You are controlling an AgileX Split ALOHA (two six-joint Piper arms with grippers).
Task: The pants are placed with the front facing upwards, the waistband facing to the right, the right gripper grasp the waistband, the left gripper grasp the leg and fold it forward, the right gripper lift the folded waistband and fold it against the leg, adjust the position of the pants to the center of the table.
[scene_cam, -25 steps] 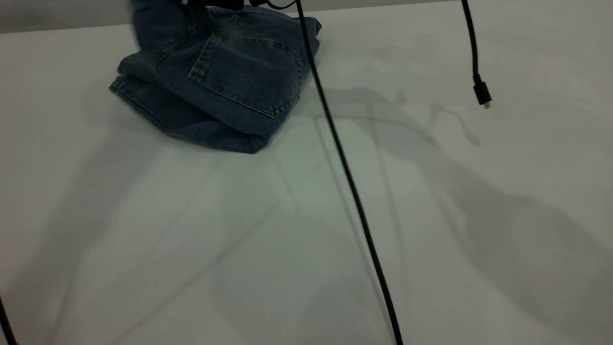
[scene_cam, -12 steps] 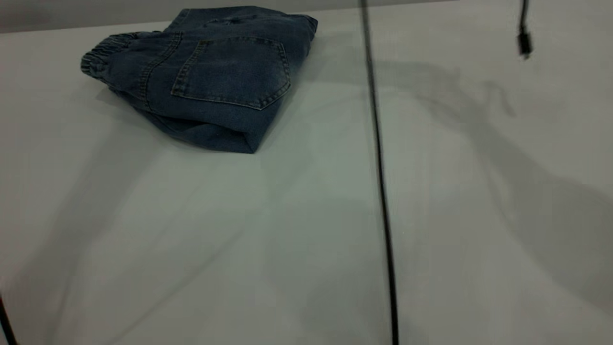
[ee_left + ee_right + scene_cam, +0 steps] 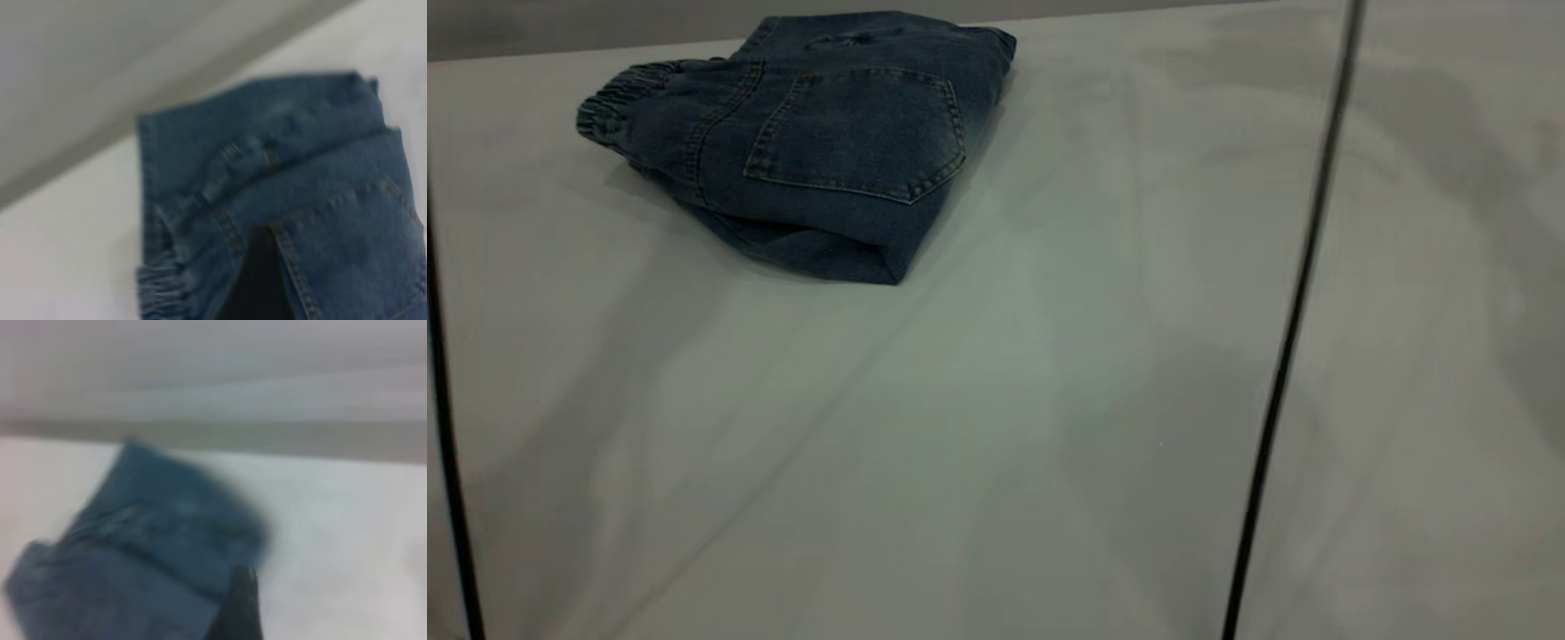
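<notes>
Exterior view: the pants point(image 3: 818, 151) lie folded at the table's point(image 3: 996, 427) far left, waistband point(image 3: 618, 98) leftward, ungripped. I cannot tell either gripper's jaw state. For centring, I judge pushing the bundle's thick folded edge evenly keeps the layers stacked.

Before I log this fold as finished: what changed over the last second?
The pants were let go: the dark shape over their far edge has gone, the top layer has settled flat, and the waistband now shows at the exterior view's left. The cable swung right. Since half a second ago the pants have lain unmoved.
</notes>
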